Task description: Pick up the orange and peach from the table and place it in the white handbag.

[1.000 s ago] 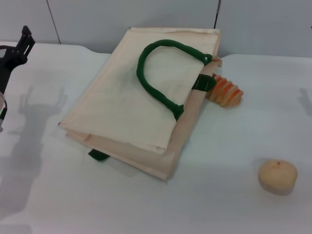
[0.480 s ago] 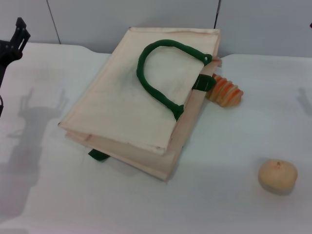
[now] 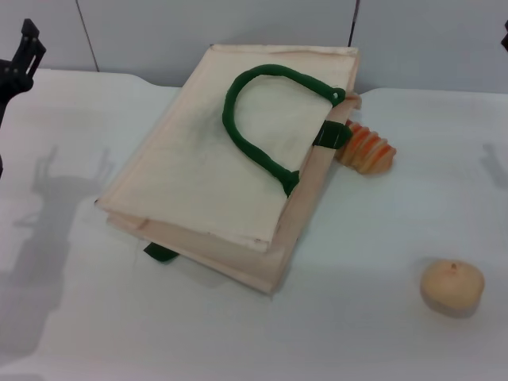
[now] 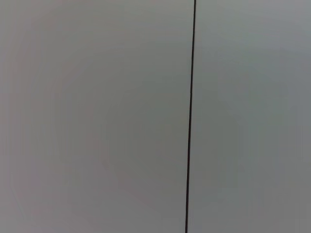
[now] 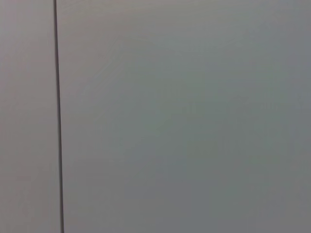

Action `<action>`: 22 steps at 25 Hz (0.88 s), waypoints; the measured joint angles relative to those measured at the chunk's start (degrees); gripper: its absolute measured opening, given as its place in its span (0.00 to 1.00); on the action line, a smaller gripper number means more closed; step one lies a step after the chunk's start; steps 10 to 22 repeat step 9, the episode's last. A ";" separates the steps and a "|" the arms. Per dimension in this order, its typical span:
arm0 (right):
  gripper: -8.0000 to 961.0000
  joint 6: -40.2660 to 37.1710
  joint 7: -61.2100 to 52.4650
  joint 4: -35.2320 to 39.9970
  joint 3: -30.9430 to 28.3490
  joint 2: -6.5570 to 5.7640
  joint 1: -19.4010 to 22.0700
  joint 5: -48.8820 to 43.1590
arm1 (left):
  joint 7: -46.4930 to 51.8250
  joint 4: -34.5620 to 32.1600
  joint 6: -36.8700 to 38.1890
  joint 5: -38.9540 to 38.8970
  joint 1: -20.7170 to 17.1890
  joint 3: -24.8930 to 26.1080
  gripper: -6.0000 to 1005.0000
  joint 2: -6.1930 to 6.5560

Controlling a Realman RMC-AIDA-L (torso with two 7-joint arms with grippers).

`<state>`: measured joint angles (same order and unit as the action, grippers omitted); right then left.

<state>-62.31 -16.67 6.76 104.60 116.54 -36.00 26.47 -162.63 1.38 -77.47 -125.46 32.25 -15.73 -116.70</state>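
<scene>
Cream cloth white handbag [image 3: 226, 171] lying flat on the white bench [image 3: 357, 317], green handles on top, left hand [image 3: 20, 55] raised at far left edge, grip cannot be told, striped roll [image 3: 367, 148] touching the bag, tan fruit [image 3: 452, 286] well apart.

I'm looking at a bare test room or lab: a plain white tabletop [image 3: 238, 333] pushed against grey wall panels [image 3: 222, 32] with thin dark seams (both wrist cameras show only those panels), set with toy-like food.

Open table [image 3: 357, 333] front (bag [image 3: 198, 182] centre)
</scene>
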 joint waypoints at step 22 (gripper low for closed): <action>0.93 0.00 0.00 0.02 -0.01 0.00 0.15 -0.06 | 0.55 0.11 -0.39 0.04 -0.08 -0.01 0.87 0.13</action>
